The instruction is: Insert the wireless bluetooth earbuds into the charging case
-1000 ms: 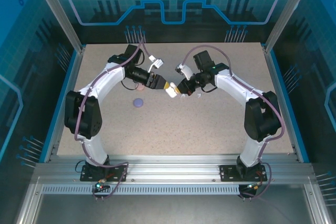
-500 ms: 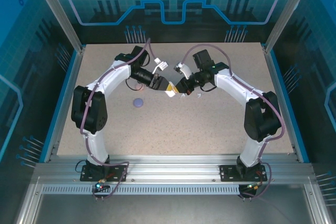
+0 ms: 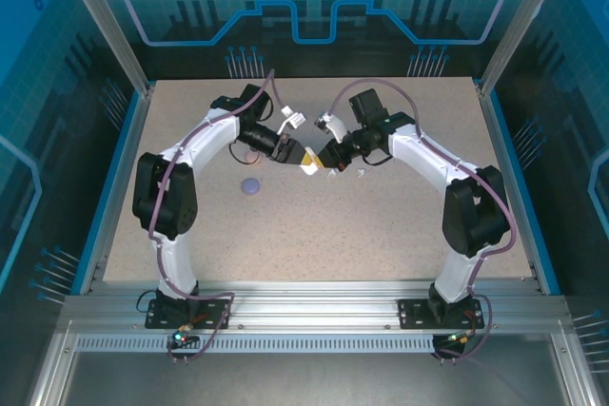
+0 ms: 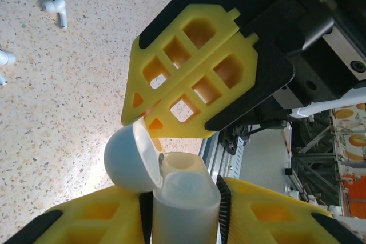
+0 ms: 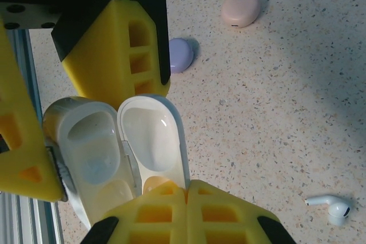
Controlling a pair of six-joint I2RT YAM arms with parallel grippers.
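One glossy white hinged case (image 5: 86,147) sits clamped in the left pincer (image 4: 184,197); right pincer (image 5: 184,195) is clenched.

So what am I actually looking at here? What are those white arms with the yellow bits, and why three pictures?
These are two robot arms bolted to a speckled table; the yellow parts are their two-finger grippers. The overhead picture comes from a fixed camera above; the other two come from small cameras on each wrist. The left gripper clamps a white charging case with its lid swung open, and the right gripper, shut, has its tips at that lid. On the table lie a purple case, a pink case and two loose white earbuds. No earbud seems to sit in it yet.
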